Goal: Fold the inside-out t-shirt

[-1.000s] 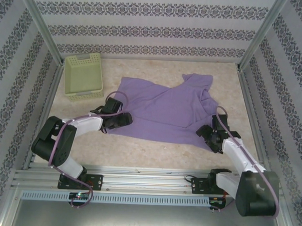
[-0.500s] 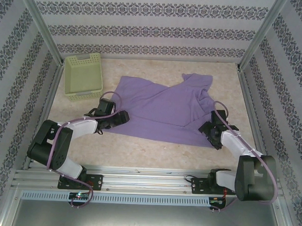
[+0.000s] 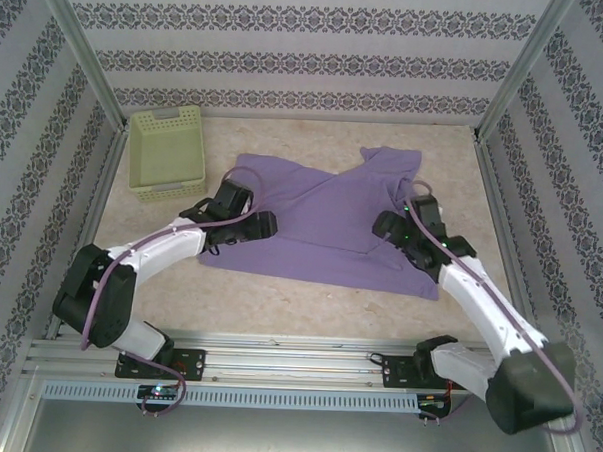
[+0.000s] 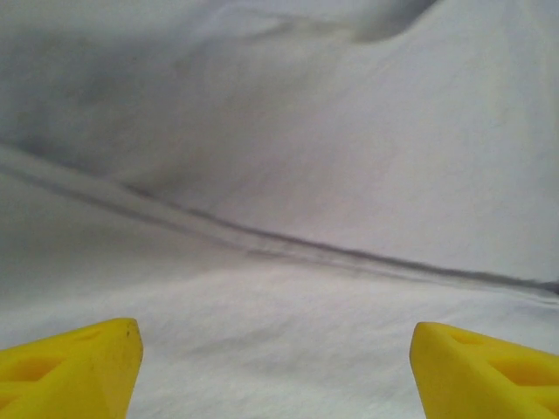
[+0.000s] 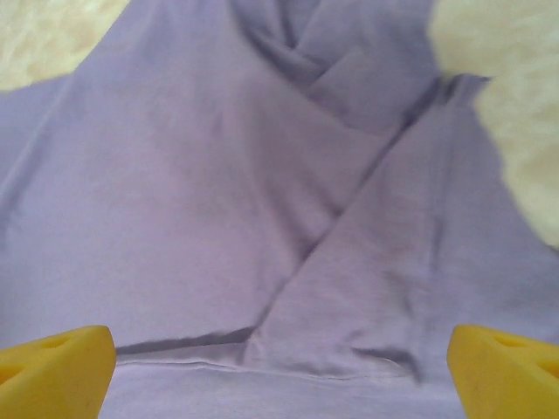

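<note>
The inside-out t-shirt [image 3: 322, 212] lies crumpled but mostly flat in the middle of the table, lavender-purple, with a sleeve folded over at its far right. My left gripper [image 3: 267, 226] hovers over the shirt's left part and is open. In the left wrist view its yellow fingertips [image 4: 83, 367] stand wide apart above plain cloth [image 4: 288, 201] crossed by a seam. My right gripper [image 3: 385, 230] is over the shirt's right part, also open. The right wrist view has overlapping folds of the shirt [image 5: 262, 201] beyond the gripper [image 5: 279, 371], nothing held.
A pale green basket [image 3: 167, 150] stands at the far left corner of the table. Patterned walls with metal posts close in the table on three sides. Bare beige tabletop [image 3: 278, 300] lies between the shirt and the arm bases.
Both grippers have moved inward from the shirt's near corners onto the cloth. The right arm has reached farther out and left, and its jaws have widened.
</note>
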You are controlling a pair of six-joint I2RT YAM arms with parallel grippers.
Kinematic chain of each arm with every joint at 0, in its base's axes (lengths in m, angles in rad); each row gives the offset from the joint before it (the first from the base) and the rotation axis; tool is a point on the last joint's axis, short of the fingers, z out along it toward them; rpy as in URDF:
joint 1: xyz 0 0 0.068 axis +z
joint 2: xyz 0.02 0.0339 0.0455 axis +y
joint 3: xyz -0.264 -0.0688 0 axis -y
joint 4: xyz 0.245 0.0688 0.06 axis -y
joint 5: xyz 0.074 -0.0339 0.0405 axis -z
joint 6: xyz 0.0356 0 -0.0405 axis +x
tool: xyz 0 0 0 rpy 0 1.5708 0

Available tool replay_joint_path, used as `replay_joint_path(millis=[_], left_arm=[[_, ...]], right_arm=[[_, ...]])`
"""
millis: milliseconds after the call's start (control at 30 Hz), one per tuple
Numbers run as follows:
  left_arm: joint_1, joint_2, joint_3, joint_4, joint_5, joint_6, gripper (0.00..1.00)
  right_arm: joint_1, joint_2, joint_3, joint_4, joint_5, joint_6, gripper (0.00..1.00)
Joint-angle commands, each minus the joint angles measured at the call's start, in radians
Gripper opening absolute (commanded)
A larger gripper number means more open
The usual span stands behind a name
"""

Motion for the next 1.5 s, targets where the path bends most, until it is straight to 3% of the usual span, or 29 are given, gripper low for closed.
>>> replay_joint_path(millis=[0,167,367,600,833,933,1133,1267,1467], left_arm=[[-0.005,0.097,0.035,-0.009,-0.016,0.026,0.82],[0.013,0.198,0.049,-0.026,-0.048,0.032,0.83],[0.008,0.169,-0.092,0.032,-0.026,-0.027,0.83],[-0.045,0.019,-0.339,0.082,-0.055,-0.132,0.83],[-0.190,-0.162,-0.504,0.102,-0.093,-0.283,0.83],[-0.193,-0.247,-0.469,0.035,-0.109,-0.273,0.83],[-0.156,-0.387,-0.277,-0.069,-0.297,-0.146,0.86],[-0.057,-0.287,-0.120,-0.051,-0.286,-0.056,0.87],[0.065,0.027,0.083,0.028,-0.148,-0.026,0.87]], right_arm=[[0.088,0.168,0.057,0.037,-0.017,0.000,0.98],[0.175,0.391,0.156,0.032,-0.032,0.021,0.98],[0.229,0.495,0.156,0.037,-0.034,0.057,0.98],[0.247,0.457,0.043,0.036,-0.020,0.109,0.98],[0.296,0.263,-0.118,0.000,0.034,0.201,0.98],[0.296,0.174,-0.126,-0.030,0.046,0.183,0.98],[0.225,0.098,0.037,-0.115,0.126,0.068,0.98],[0.110,0.139,0.143,-0.069,0.064,0.008,0.98],[-0.020,0.344,0.331,-0.061,-0.056,-0.035,0.98]])
